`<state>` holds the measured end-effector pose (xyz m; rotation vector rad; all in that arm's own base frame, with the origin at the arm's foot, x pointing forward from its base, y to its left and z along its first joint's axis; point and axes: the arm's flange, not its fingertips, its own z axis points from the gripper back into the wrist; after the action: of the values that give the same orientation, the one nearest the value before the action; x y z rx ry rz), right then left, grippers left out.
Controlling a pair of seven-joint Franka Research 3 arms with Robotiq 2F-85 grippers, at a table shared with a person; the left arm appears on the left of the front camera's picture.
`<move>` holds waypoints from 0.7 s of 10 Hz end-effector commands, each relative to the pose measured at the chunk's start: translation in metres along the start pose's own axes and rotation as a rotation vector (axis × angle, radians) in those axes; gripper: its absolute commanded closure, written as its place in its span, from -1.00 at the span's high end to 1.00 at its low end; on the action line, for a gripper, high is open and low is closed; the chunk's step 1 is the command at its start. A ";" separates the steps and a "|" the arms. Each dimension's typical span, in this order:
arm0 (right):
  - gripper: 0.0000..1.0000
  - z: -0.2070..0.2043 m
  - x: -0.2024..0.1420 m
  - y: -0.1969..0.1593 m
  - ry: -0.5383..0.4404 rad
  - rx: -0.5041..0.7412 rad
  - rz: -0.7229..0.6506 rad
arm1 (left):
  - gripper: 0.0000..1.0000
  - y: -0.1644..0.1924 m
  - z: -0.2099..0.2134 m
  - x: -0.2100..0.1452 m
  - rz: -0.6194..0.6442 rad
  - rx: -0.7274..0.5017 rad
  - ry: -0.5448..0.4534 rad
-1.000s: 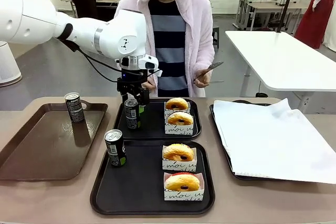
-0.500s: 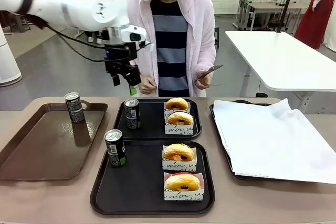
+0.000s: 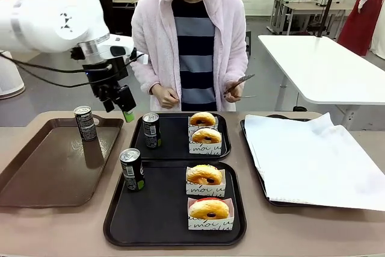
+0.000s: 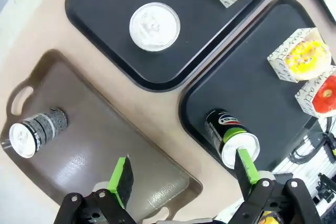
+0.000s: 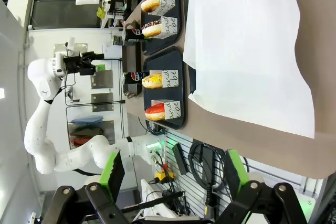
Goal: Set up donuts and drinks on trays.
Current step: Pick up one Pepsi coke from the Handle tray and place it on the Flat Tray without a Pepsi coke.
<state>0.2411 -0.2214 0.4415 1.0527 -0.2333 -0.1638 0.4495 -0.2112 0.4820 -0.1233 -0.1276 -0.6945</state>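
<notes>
Nearest, I am seeing the near black tray carrying two sleeved donuts along its right side, one behind the other, and one can standing upright at its left rim.

Just behind that tray the far black tray is holding two more donuts at its right end and a second can upright at its left end.

Left of the near tray the brown tray is lying, with a third can upright near its far edge. Right of the near tray a paper-lined tray is sitting.

I am holding the left gripper in the air above the gap between the brown tray and the far tray, fingers spread wide and gripping nothing.

The right gripper is hanging off beyond the table's edge, fingers wide, nothing between them.

Behind the far tray a person's hand is hanging near the rim; the other hand is gripping tongs.
</notes>
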 end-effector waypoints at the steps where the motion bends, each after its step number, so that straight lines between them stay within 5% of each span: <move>1: 1.00 0.001 0.001 0.000 -0.013 0.023 0.018 | 1.00 0.005 -0.007 -0.011 0.057 -0.004 -0.038; 6: 1.00 0.001 0.001 0.000 -0.013 0.023 0.018 | 1.00 0.001 -0.003 -0.003 0.011 0.000 -0.009; 7: 1.00 0.001 0.001 0.000 -0.013 0.023 0.018 | 1.00 0.011 -0.002 -0.039 0.047 -0.032 0.067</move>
<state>0.2411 -0.2214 0.4415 1.0527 -0.2333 -0.1637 0.4431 -0.2022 0.4750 -0.1269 -0.1039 -0.6759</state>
